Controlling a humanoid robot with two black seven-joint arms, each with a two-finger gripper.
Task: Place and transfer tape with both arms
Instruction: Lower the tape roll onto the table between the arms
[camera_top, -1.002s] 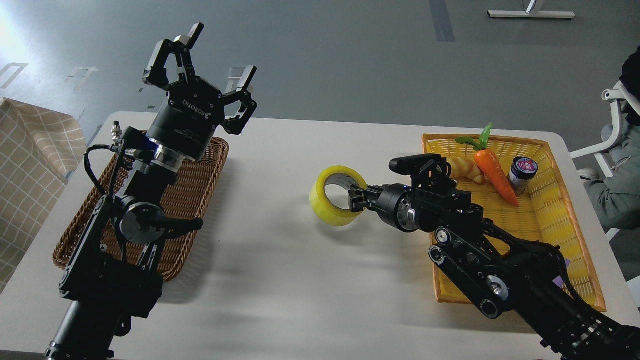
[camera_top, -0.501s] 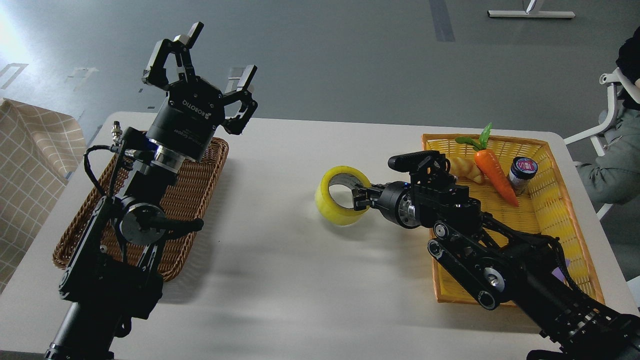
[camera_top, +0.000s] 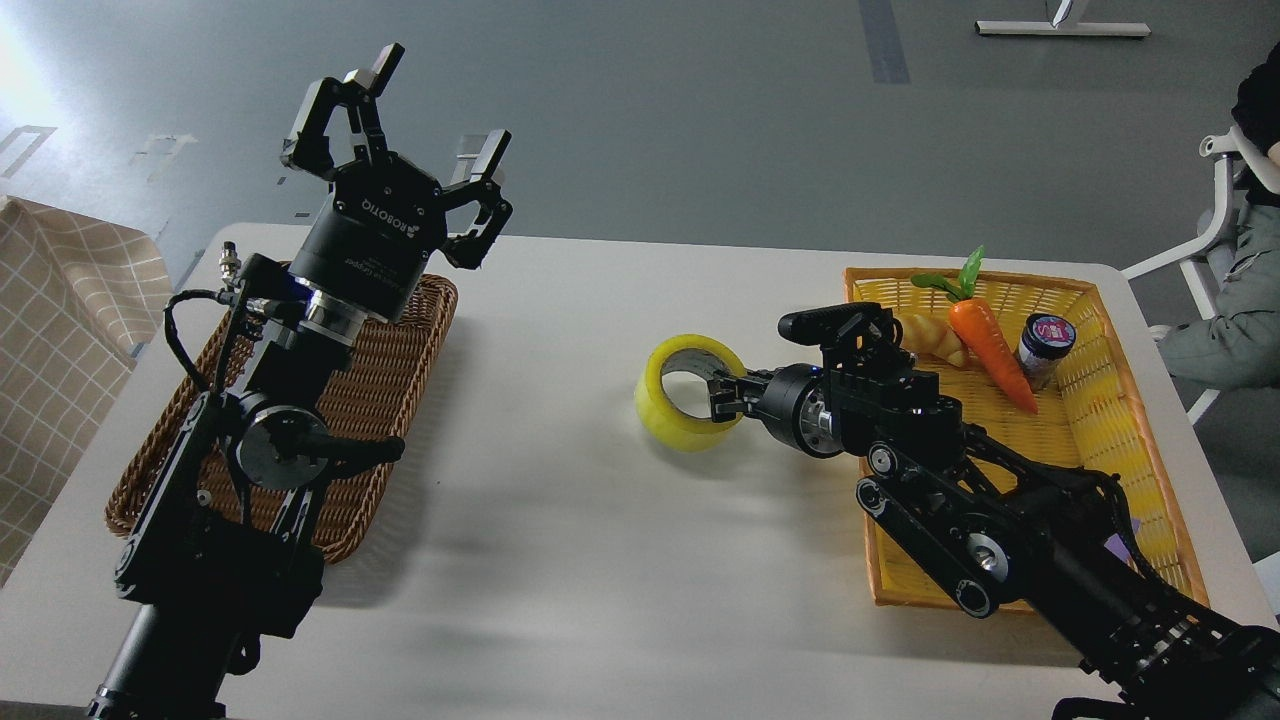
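Observation:
The yellow tape roll (camera_top: 672, 415) stands tilted on the white table (camera_top: 600, 560) near its middle, grey-white core facing up and right. My right gripper (camera_top: 722, 398) reaches in from the right and is shut on the roll's right wall, one finger inside the core. My left gripper (camera_top: 415, 115) is raised high above the far end of the brown wicker basket (camera_top: 390, 400), fingers spread wide open and empty, well left of the tape.
A yellow plastic basket (camera_top: 1100, 420) at the right holds a toy carrot (camera_top: 985, 345), a croissant-shaped toy (camera_top: 930, 338) and a small jar (camera_top: 1045, 345). My right arm lies over its front part. A person sits by a chair (camera_top: 1215, 225) at the far right.
My right gripper has shifted the tape slightly to the right and a little nearer over the table. The left arm has barely moved. The person at the right has shifted.

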